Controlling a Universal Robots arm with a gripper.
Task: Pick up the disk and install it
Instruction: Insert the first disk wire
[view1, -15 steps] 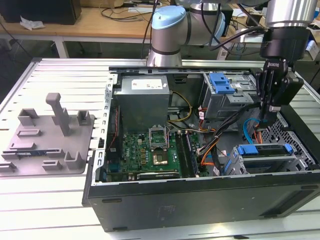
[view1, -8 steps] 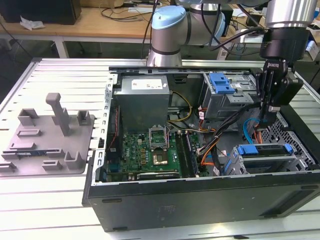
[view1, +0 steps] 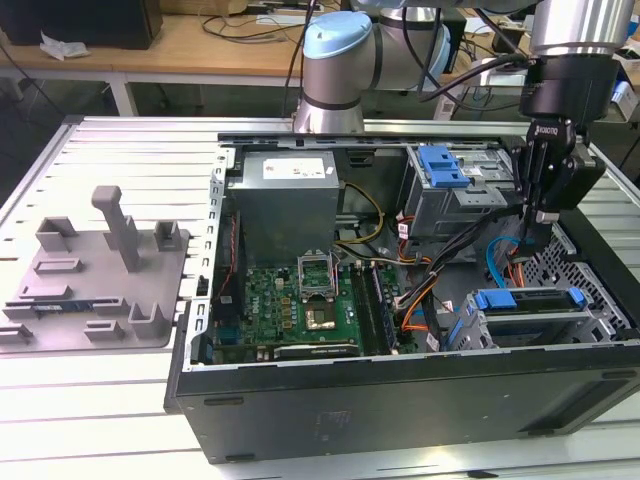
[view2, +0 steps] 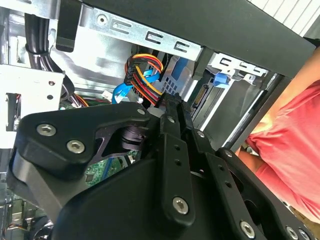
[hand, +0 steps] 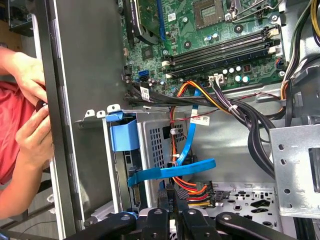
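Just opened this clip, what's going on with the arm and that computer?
A robot arm's gripper hangs inside an open computer case, over the orange and blue cables beside the drive bay on the exterior view's right. The disk in its blue carrier lies in that bay, lower than the gripper and not held by it. A person's hands rest outside the case wall in the first wrist view.

A robotics lab: a robot arm (view1: 340, 70) reaches into an opened computer case (view1: 400, 390) on a slatted metal surface (view1: 110, 150), with a grey fixture tray (view1: 95, 290) and cable-strewn wooden desks (view1: 200, 45).
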